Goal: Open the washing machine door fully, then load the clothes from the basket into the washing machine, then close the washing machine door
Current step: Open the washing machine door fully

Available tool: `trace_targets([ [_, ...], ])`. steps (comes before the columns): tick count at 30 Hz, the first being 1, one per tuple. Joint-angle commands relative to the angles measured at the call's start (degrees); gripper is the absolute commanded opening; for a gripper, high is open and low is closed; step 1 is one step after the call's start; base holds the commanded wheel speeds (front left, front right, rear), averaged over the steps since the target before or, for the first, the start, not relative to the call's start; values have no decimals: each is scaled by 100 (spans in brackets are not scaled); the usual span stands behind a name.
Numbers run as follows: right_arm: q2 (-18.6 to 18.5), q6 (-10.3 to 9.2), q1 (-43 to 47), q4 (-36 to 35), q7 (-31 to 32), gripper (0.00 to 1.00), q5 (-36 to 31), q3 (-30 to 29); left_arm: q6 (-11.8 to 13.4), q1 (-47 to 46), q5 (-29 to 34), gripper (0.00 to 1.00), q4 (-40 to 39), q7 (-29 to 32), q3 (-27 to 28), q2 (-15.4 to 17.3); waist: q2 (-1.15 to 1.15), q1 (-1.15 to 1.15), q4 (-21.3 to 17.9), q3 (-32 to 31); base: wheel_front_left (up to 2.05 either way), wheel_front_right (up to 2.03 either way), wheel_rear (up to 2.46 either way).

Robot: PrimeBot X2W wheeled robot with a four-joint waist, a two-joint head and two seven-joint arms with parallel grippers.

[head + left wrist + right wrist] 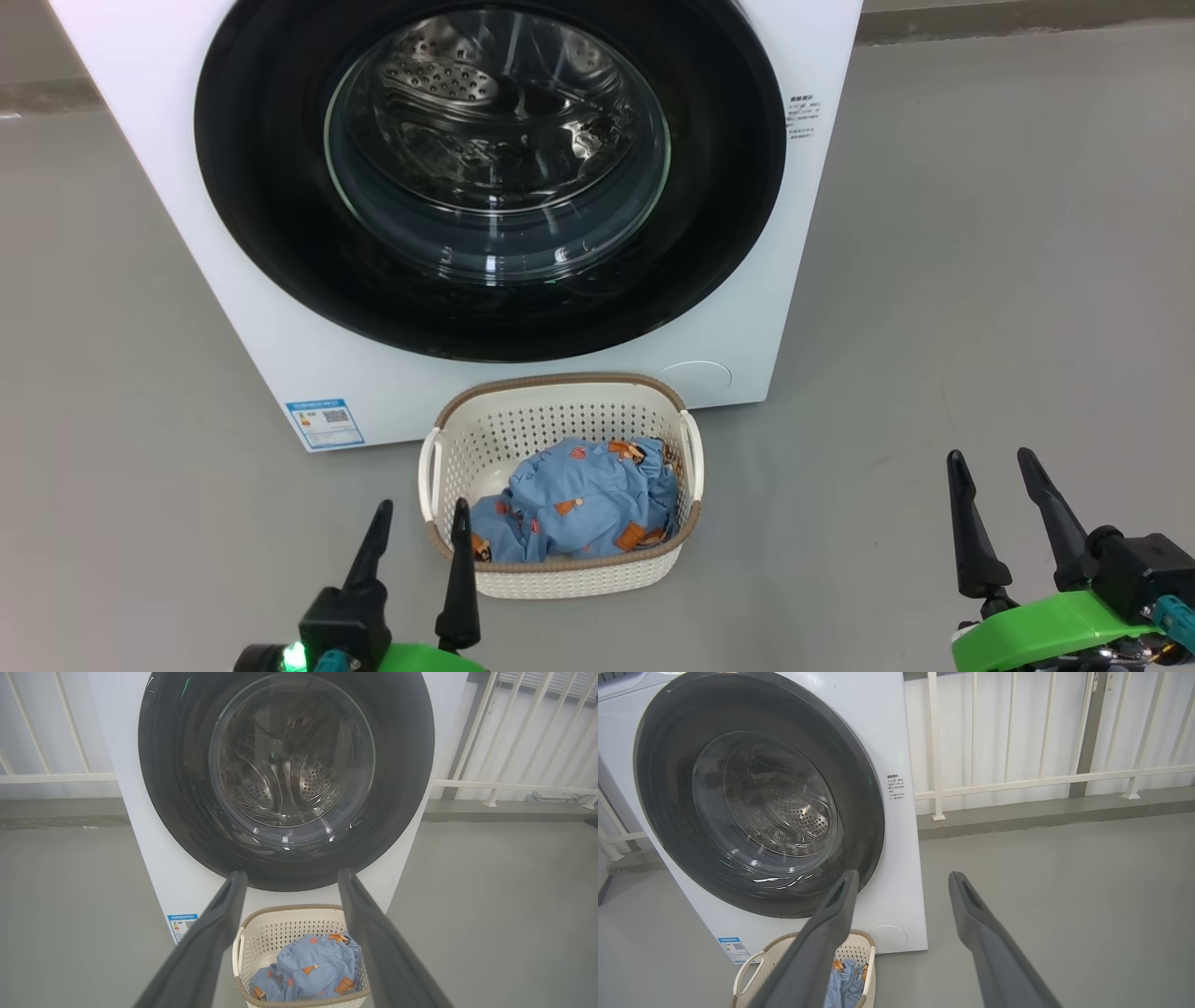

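Above and in front of the basket point(560, 579), the left hand point(422, 509) is held with its dark tapered fingers point(459, 560) parted and nothing between them. The right hand point(990, 457), far to the other side over grey floor point(934, 327), is likewise spread and empty. Both probably stand off because the door point(261, 187) must open first. Soft blue clothes point(579, 509) lie bunched inside the basket's perforated cream walls, set just below that shut, glossy black-rimmed door of the white washing machine point(168, 233), likely for a short lift.
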Motion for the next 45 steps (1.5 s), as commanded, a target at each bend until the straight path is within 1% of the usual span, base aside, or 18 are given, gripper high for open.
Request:
trace_targets([
  [1,-73,9,-196,-119,-72,100,4,169,-26,-222,-38,100,-103,-38,186,45,0,0,-2,6,0,0,0],
  [7,-73,9,-204,-96,-80,100,0,169,-93,-229,-219,100,-25,-38,195,45,0,0,-11,18,0,0,0],
  [10,-73,9,-208,-91,-83,100,-4,167,-188,-227,-344,100,-30,-38,173,45,0,0,-15,16,17,-5,-12],
  [16,-73,9,-209,-81,-88,100,-6,172,-229,-229,-317,100,2,-38,167,45,0,0,-21,13,69,13,-82],
  [22,-73,9,-220,-60,-85,100,-14,166,-225,-251,-296,100,21,-38,151,45,0,0,-17,16,118,59,-176],
  [32,-73,9,-233,-21,-86,100,-31,173,-205,-256,-336,100,2,-38,148,45,0,0,-19,-5,151,90,-241],
  [36,-73,9,-235,-16,-82,100,-34,180,-162,-248,-245,100,-66,-38,167,45,0,0,-27,-5,167,49,-216],
  [45,-73,9,-224,-25,-57,100,-14,188,-152,-246,-218,100,-104,-38,174,45,0,0,-27,-3,75,52,-128],
])
